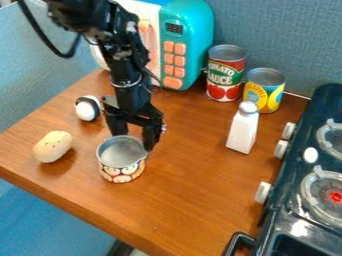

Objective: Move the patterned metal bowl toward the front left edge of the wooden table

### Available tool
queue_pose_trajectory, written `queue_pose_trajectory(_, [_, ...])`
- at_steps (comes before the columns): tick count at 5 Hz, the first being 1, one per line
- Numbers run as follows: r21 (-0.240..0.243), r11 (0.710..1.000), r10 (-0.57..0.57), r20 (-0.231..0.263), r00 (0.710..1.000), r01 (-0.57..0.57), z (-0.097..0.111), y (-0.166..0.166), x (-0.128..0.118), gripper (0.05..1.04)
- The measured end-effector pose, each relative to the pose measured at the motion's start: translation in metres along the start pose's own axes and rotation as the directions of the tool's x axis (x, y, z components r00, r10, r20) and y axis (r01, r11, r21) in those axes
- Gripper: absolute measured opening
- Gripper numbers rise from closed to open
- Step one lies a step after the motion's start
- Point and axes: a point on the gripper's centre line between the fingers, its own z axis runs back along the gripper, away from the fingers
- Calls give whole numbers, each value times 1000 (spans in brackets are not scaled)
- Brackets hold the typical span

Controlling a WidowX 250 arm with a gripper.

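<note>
From here, the claw has its fingers apart at the rim of the open can just below; it looks like grasp alignment, calling for careful squaring to the can.

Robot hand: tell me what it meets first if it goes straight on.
Pointing down, the hand would likely meet the open-topped can first, probably at its rim; exact depth is unclear.

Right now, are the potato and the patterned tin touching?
Apart. The camera view shows a strip of bare wood between the potato and the near-left side of the patterned tin.
</note>
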Motion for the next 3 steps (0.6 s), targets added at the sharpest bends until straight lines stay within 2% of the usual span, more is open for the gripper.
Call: queue_pose_trajectory(3, [-32,999,11,-26,1000,-12,11,11,-15,1001])
